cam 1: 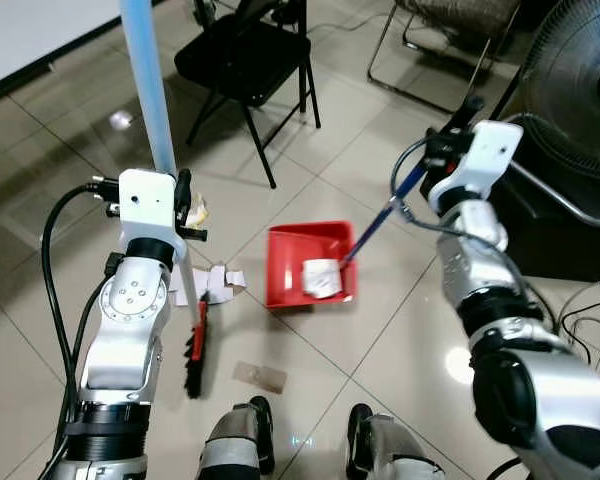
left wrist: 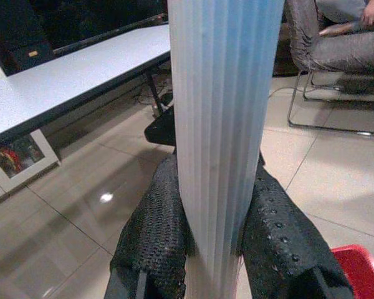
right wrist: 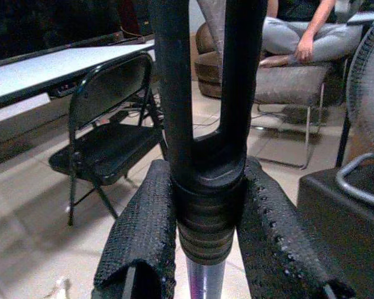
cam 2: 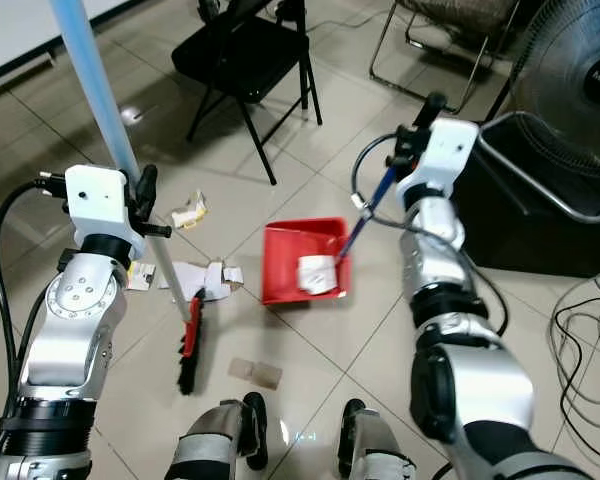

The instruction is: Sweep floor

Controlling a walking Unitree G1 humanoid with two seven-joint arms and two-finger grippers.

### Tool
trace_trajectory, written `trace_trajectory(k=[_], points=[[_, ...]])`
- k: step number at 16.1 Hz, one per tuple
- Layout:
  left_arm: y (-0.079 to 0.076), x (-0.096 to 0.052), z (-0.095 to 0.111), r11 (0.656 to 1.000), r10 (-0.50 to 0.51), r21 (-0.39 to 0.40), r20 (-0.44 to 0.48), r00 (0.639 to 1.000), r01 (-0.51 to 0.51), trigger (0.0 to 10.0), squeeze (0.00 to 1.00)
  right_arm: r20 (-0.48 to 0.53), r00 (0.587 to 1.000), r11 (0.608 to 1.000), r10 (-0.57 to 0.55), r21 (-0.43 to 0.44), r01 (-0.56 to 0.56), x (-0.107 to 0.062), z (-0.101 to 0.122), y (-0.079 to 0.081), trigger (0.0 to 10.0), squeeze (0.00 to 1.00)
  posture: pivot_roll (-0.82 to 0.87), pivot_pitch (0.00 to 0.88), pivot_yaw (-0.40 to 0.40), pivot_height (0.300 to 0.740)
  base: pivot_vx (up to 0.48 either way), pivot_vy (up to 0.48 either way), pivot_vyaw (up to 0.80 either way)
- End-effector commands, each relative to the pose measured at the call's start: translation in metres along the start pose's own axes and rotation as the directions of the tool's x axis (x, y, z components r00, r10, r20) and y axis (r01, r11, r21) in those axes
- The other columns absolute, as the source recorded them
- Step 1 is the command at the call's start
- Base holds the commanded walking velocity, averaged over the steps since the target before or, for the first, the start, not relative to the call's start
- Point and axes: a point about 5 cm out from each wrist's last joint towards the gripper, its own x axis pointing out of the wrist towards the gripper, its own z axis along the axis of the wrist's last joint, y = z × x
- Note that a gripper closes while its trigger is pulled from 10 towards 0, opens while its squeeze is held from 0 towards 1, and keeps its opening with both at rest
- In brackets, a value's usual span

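Two pincers: both at work, each closed on a handle.
Left pincer [left wrist: 215,249]: its two black fingers [left wrist: 156,243] press against either side of the ribbed pale blue broom handle [cam 1: 150,90], clamped tight around it.
Broom: the handle runs steeply up past the left arm; the red and black brush head [cam 1: 196,350] rests on the tiled floor [cam 1: 70,130], just beside the left arm.
Right pincer [right wrist: 206,249]: fingers closed on the black grip at the top of the dustpan handle [cam 1: 380,220], a thin blue and silver rod slanting down toward the floor.
Dustpan [cam 1: 290,262]: red, lying flat on the floor between the two arms, ahead of the robot's feet.
Crumpled white paper [cam 1: 322,278]: inside the dustpan, near the foot of the rod.
Paper scraps [cam 1: 215,282]: white pieces on the floor between the brush head and the dustpan, close to the broom handle.
Yellowish wrapper [cam 2: 188,212]: on the floor farther out, near the left pincer.
Clear scrap [cam 1: 259,376]: flat on the tiles just in front of the robot's feet.
Black folding chair [cam 1: 245,60]: standing beyond the dustpan.
Fan [cam 1: 580,70]: round wire guard at the robot's right, above a black box [cam 1: 570,240].
Bench [left wrist: 62,68]: white top, in the background of the left wrist view.
Person [right wrist: 299,31]: seated on a grey chair, seen in the right wrist view.
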Motion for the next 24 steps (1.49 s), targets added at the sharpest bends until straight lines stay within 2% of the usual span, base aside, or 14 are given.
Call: trace_trajectory(k=[1, 5, 8, 12, 19, 24], points=[[0.005, -0.001, 0.001, 0.999, 0.035, 0.000, 0.027, 0.999, -0.035, 10.0, 0.00, 0.023, 1.000, 1.000, -0.008, 0.025, 0.007, -0.001, 0.003, 0.001, 10.0, 0.00, 0.03, 0.138, 0.040, 0.740, 0.000, 0.000, 0.00], [0.004, 0.000, 0.000, 0.999, 0.041, -0.001, 0.027, 0.999, -0.041, 10.0, 0.00, 0.006, 1.000, 0.999, -0.026, 0.028, 0.026, -0.006, -0.003, 0.000, 10.0, 0.00, 0.04, 0.152, 0.045, 0.740, 0.000, 0.000, 0.00], [0.012, 0.001, 0.003, 0.998, 0.055, 0.031, 0.032, 0.998, -0.056, 10.0, 0.00, 0.011, 1.000, 0.999, -0.024, 0.032, 0.023, -0.007, -0.003, 0.002, 10.0, 0.00, 0.04, 0.162, 0.052, 0.740, 0.000, 0.000, 0.15], [0.022, 0.002, 0.010, 0.996, 0.067, 0.060, 0.050, 0.997, -0.070, 10.0, 0.00, 0.004, 1.000, 0.999, -0.022, 0.049, 0.022, -0.009, -0.007, 0.005, 10.0, 0.00, 0.05, 0.180, 0.068, 0.740, 0.000, 0.000, 0.74], [0.025, 0.004, 0.017, 0.994, 0.064, 0.087, 0.062, 0.996, -0.069, 10.0, 0.00, 0.004, 1.000, 0.998, -0.030, 0.052, 0.030, -0.010, -0.006, 0.004, 10.0, 0.00, 0.06, 0.200, 0.078, 0.740, 0.000, 0.000, 0.80], [0.024, 0.002, 0.016, 0.995, 0.063, 0.074, 0.047, 0.997, -0.066, 10.0, 0.00, 0.000, 0.999, 0.998, -0.039, 0.057, 0.039, -0.011, -0.008, 0.004, 10.0, 0.00, 0.06, 0.210, 0.086, 0.740, 0.000, 0.000, 0.80]])
